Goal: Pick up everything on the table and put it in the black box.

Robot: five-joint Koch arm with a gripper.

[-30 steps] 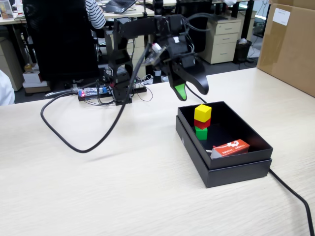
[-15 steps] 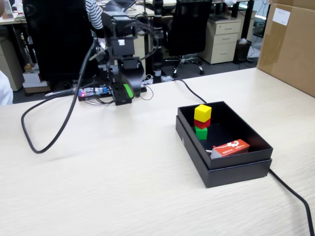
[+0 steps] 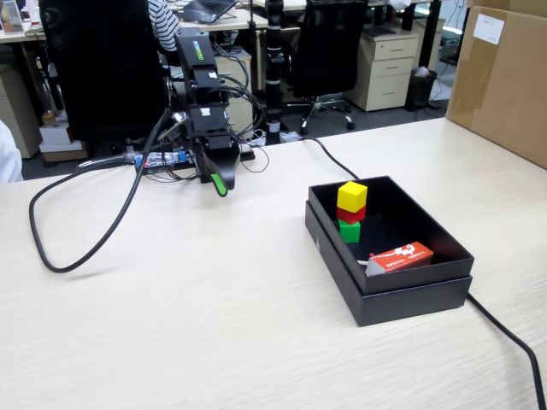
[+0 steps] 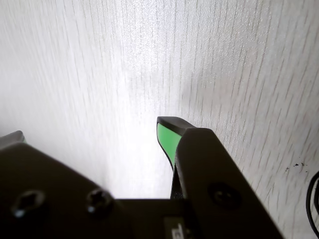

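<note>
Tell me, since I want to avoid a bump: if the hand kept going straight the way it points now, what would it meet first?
Probably the bare table. The hand points down near the arm's base, and the wrist view shows only wood grain ahead of its tip. The black box sits well off to the right in the fixed view.

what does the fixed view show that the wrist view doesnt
Only the fixed view shows the black box with the yellow cube stacked on the red cube and the green cube at the bottom, plus the orange-red packet lying beside them, and the whole arm with its cable.

Only the wrist view shows the green pad up close, above bare tabletop.

Both show the gripper and the pale wood-grain table; neither makes clear whether the gripper is open.
</note>
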